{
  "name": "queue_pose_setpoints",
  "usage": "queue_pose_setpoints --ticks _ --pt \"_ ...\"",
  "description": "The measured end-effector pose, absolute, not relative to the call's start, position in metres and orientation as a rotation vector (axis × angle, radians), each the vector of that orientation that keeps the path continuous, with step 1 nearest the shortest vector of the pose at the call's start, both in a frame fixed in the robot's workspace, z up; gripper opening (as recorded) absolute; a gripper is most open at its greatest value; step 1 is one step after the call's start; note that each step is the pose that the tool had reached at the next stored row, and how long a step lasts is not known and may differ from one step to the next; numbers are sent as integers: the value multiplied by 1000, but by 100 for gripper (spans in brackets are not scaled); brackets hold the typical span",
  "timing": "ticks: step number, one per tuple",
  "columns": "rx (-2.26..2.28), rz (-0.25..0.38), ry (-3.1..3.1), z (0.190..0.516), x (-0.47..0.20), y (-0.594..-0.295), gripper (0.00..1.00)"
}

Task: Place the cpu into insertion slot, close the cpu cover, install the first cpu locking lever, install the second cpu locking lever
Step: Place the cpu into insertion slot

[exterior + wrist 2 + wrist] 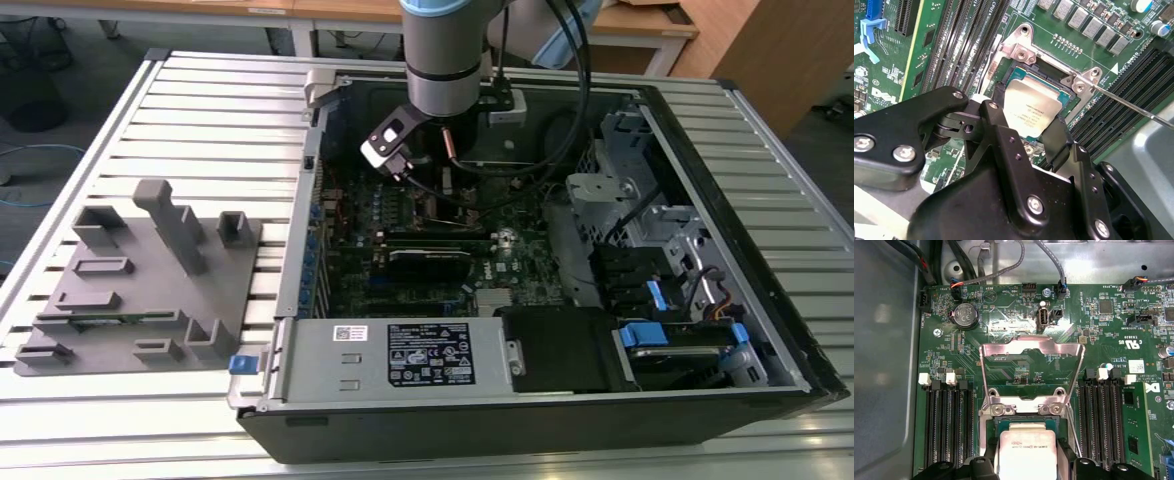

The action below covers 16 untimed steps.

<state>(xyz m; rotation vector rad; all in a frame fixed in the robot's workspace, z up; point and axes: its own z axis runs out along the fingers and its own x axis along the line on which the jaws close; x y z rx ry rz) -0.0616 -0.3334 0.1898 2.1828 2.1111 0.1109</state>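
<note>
In both wrist views the cpu (pixel 1031 110) (pixel 1026 450), a flat silver-grey square chip, sits between my two black fingers (pixel 999 105) over the insertion slot (pixel 1051 75) (pixel 1004 424) on the green motherboard. My gripper (pixel 1029 122) (pixel 1026 464) is shut on the chip's two opposite edges. Whether the chip rests fully in the socket I cannot tell. The cpu cover (pixel 1029 343) stands swung up and open behind the socket. A thin locking lever (pixel 1129 104) (pixel 1072 432) juts out unlatched beside the socket. In the exterior view my gripper (pixel 430 185) reaches down into the open computer case.
Black memory slots (pixel 964 45) (pixel 949 425) flank the socket on both sides. Cables (pixel 574 110) hang by the arm inside the case. A power supply (pixel 400 355) and a drive cage (pixel 627 200) border the board. A grey fixture stand (pixel 147 280) sits at the exterior view's left.
</note>
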Motion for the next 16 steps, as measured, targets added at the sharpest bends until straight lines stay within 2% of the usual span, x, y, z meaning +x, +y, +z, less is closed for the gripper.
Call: queue_pose_setpoints --ticks 7,8,16 --pt "2183 115 2111 189 -61 -333 55" --pt "2183 114 2111 189 -61 -333 61" --pt "2183 111 2111 192 -62 -333 61"
